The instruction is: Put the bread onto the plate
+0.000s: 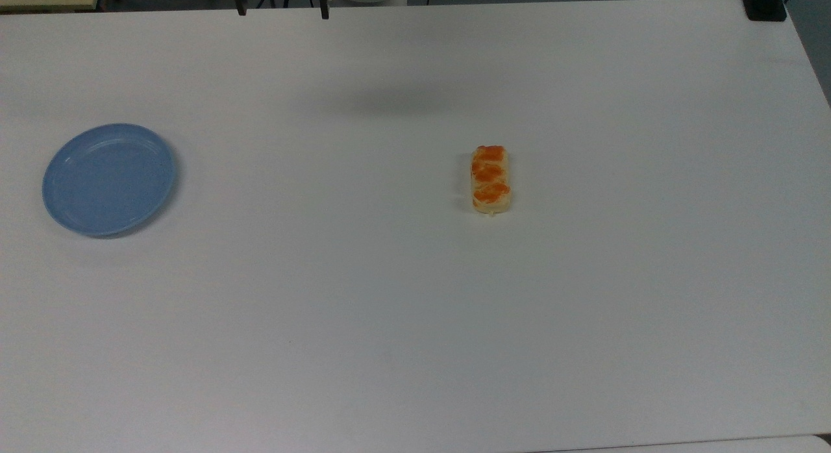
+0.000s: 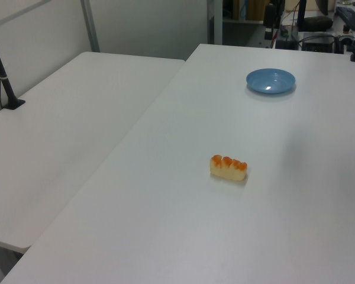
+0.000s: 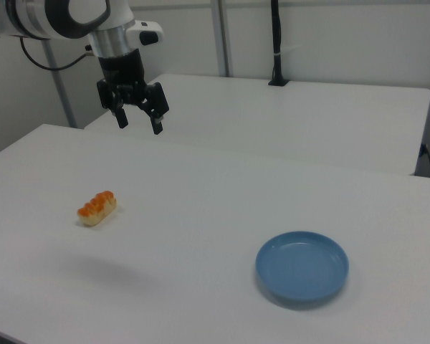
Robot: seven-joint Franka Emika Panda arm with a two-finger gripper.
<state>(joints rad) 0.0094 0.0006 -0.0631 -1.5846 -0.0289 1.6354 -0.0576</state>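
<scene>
The bread (image 1: 491, 179) is a pale-yellow roll with three orange patches, lying on the white table (image 1: 363, 323) right of the middle in the top view. It also appears as the bread (image 2: 228, 167) in the left view and the bread (image 3: 97, 208) in the right view. The light-blue plate (image 1: 108, 178) sits empty at the top view's left; the plate (image 2: 270, 80) and the plate (image 3: 302, 266) lie far from the roll. My gripper (image 3: 138, 124) hangs open high above the table, up and to the right of the bread in the right view. Its fingertips (image 1: 324, 12) show at the top view's upper edge.
A second white table (image 2: 65, 136) adjoins on the left view's left. A black post (image 2: 3, 77) stands on it. A black clamp (image 1: 765, 5) sits at the table's far right corner in the top view.
</scene>
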